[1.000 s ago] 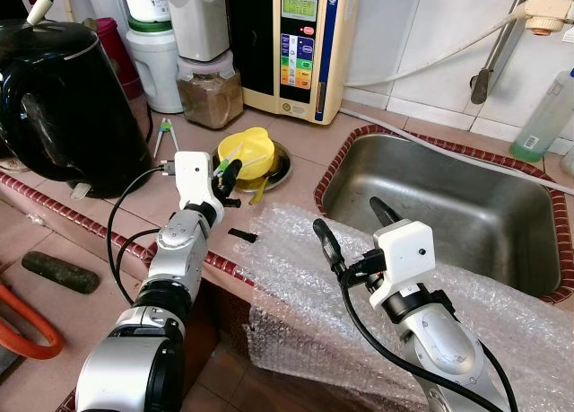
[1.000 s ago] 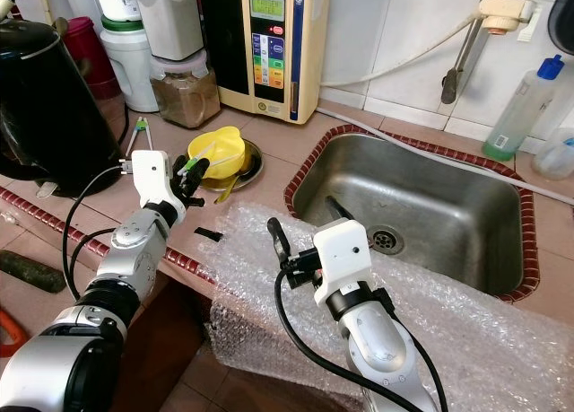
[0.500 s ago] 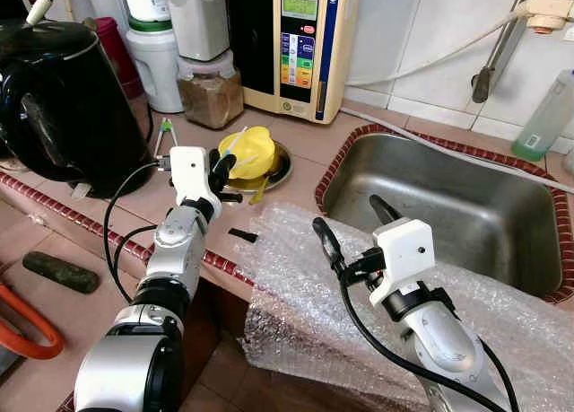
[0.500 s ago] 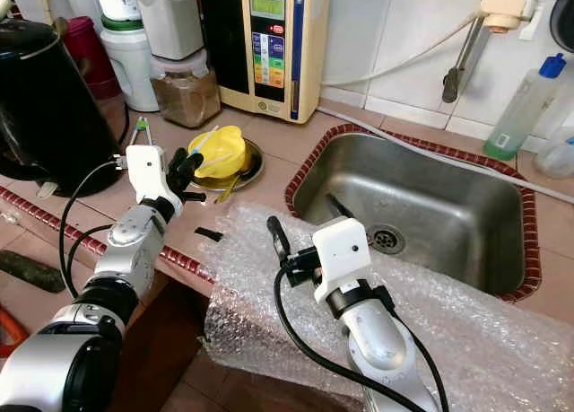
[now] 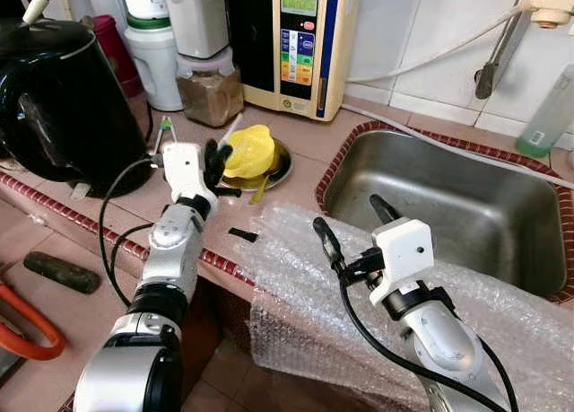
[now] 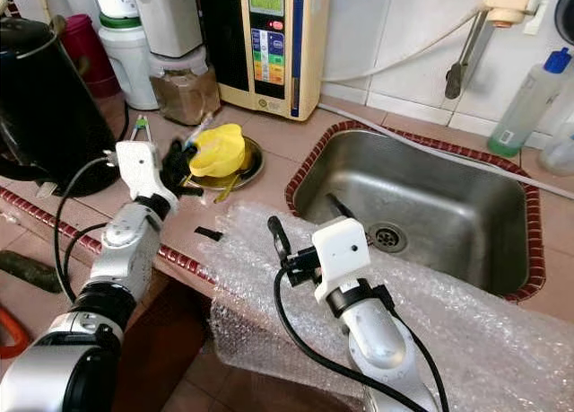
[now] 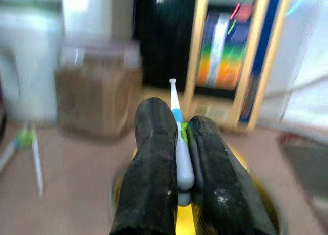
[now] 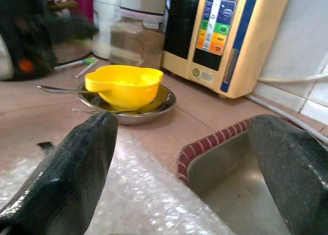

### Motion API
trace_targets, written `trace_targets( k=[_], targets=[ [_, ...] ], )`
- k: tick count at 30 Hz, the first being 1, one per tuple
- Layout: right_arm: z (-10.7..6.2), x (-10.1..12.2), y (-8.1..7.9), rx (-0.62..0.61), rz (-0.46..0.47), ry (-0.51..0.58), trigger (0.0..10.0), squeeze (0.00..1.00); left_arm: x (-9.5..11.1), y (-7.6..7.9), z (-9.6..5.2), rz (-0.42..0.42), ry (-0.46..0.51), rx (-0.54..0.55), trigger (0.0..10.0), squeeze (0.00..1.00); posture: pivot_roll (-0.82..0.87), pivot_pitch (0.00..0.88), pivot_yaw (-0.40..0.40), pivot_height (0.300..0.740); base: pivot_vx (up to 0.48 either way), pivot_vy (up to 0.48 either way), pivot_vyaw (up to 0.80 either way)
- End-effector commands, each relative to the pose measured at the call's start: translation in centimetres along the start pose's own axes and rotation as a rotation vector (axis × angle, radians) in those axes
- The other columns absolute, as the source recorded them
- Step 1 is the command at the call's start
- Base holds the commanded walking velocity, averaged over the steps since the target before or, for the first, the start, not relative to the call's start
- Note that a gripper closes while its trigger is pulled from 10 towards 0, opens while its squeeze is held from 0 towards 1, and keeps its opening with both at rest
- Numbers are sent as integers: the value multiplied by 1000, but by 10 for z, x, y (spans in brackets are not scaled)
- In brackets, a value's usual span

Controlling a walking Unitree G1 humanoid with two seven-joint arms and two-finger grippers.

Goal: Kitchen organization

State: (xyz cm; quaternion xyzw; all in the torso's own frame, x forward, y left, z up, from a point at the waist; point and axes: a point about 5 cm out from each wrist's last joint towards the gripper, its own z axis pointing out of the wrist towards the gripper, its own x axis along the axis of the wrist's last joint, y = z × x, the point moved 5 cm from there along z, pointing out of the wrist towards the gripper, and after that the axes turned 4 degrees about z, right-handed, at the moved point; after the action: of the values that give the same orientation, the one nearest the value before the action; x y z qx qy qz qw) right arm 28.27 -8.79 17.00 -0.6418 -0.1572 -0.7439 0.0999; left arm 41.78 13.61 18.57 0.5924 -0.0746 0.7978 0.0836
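My left gripper [image 5: 215, 156] is shut on a pair of thin white, blue and green training chopsticks that stick up past its fingertips [image 7: 154, 109]. It hovers at the left edge of a yellow bowl [image 5: 251, 150], which sits in a shallow metal dish [image 5: 280, 165] on the tiled counter. The right gripper [image 5: 352, 223] stands open and holds nothing, above a sheet of bubble wrap [image 5: 296, 277] at the sink's near-left corner. The right wrist view looks across at the yellow bowl [image 8: 125, 84] and a spoon in the dish.
A steel sink [image 5: 448, 206] lies to the right. A black kettle [image 5: 54, 98] stands at the left, with a jar [image 5: 208, 93], containers and a water ioniser [image 5: 300, 44] along the back wall. A small black piece [image 5: 240, 235] lies on the counter.
My left gripper has risen and drawn slightly back-left with the chopsticks, from in front of the bowl to its left edge. The right arm has stayed put.
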Motion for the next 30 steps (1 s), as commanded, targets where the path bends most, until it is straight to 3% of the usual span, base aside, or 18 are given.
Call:
trace_targets(
  k=[1, 3, 4, 5, 8, 14, 19, 21, 22, 23, 27, 28, 30],
  targets=[
    [2, 4, 8, -27, -4, 19, 10000, 0, 18, 8, 1, 34, 69, -65, 0, 0, -16, 49, 51, 740, 0, 0, 0],
    [3, 5, 10, -32, -4, 21, 10000, 0, 22, 11, 0, 33, 81, -79, 0, 0, -11, 46, 50, 740, 0, 0, 0],
    [6, 6, 17, -49, -10, 30, 10000, 0, 30, 25, -2, -1, 97, -166, 0, 0, -3, 41, 47, 740, 0, 0, 0],
    [6, 6, 17, -49, -10, 30, 10000, 0, 30, 25, -2, -1, 97, -166, 0, 0, -3, 41, 47, 740, 0, 0, 0],
    [10, 10, 23, -63, -12, 46, 10000, 0, 39, 48, -9, -82, 86, -312, 0, 0, 7, 38, 42, 740, 0, 0, 0],
    [13, 13, 37, -103, 11, 59, 10000, 0, 35, 62, -24, -90, 38, -428, 0, 0, 12, 41, 40, 740, 0, 0, 0],
    [23, 25, 60, -173, 199, 95, 10000, 0, 28, 85, -38, -123, -7, -550, 0, 0, 5, 44, 43, 740, 0, 0, 0],
    [29, 35, 61, -162, 307, 134, 10000, 0, 28, 98, -44, -130, -23, -609, 0, 0, 2, 43, 43, 740, 0, 0, 0],
    [29, 35, 61, -162, 307, 134, 10000, 0, 28, 98, -44, -130, -23, -609, 0, 0, 2, 43, 43, 740, 0, 0, 0],
    [33, 39, 63, -168, 383, 154, 10000, 0, 28, 107, -49, -139, -35, -650, 0, 0, 2, 43, 43, 740, 0, 0, 0],
    [38, 39, 62, -158, 497, 164, 10000, 0, 29, 118, -53, -134, -32, -698, 0, 0, 3, 39, 38, 740, 0, 0, 0],
    [42, 39, 58, -138, 582, 165, 10000, 0, 32, 124, -54, -145, -23, -717, 0, 0, 3, 38, 38, 740, 0, 0, 0],
    [44, 40, 57, -131, 607, 164, 10000, 0, 33, 126, -55, -150, -21, -721, 0, 0, 3, 38, 38, 740, 0, 0, 0]
  ],
)
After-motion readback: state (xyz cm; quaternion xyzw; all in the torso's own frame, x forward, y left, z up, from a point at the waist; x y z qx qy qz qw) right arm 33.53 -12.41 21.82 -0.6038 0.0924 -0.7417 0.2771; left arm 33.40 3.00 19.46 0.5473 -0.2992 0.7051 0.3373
